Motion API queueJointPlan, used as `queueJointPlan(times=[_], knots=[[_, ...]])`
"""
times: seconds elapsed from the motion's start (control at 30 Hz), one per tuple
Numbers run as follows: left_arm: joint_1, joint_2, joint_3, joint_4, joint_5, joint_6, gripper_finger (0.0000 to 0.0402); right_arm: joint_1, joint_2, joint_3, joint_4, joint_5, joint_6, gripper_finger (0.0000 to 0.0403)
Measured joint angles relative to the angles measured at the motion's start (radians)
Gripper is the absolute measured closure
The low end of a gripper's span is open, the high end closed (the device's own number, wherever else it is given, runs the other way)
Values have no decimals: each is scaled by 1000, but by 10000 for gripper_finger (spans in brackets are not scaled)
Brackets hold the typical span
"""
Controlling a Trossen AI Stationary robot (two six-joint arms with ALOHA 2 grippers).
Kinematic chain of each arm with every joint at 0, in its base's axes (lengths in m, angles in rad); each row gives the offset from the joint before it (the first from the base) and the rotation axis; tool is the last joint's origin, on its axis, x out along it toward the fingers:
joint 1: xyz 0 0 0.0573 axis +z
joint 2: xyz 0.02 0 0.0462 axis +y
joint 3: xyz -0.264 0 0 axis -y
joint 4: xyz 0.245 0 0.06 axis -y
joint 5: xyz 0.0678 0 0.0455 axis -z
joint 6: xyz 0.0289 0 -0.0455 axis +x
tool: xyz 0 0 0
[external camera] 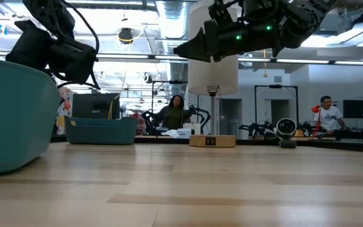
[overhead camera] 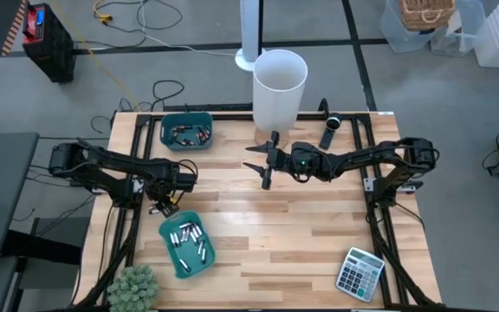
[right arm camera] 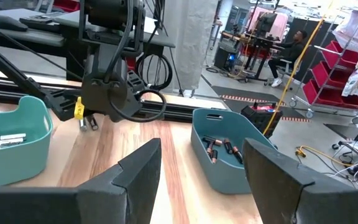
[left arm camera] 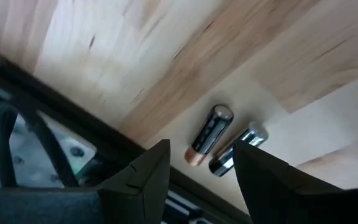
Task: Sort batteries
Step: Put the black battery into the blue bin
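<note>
With the left end effector (left arm camera: 197, 168) open over two batteries (left arm camera: 209, 135) lying touching at the worktop (overhead camera: 275, 234)'s nine o'clock edge, closing could catch both or knock one off; right end effector (overhead camera: 262, 165) waits open at centre

In the low view the near teal bin (external camera: 8, 113) is cut off at the left edge. Its batteries are hidden behind its wall. The calculator (overhead camera: 359, 273) keys are too small to read.

Grey floor (overhead camera: 189, 35), ceiling strip lights (external camera: 333, 61), red shelving (right arm camera: 337, 78) behind.
</note>
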Motion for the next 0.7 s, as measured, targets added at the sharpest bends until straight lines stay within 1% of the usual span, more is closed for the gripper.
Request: queueJointPlan(times=[0.43, 0.7], knots=[[0, 0, 1, 6, 28, -182, 233, 0, 0, 0, -4, 0, 0, 164], [0, 0, 2, 34, 30, -332, 233, 0, 0, 0, -22, 0, 0, 164]])
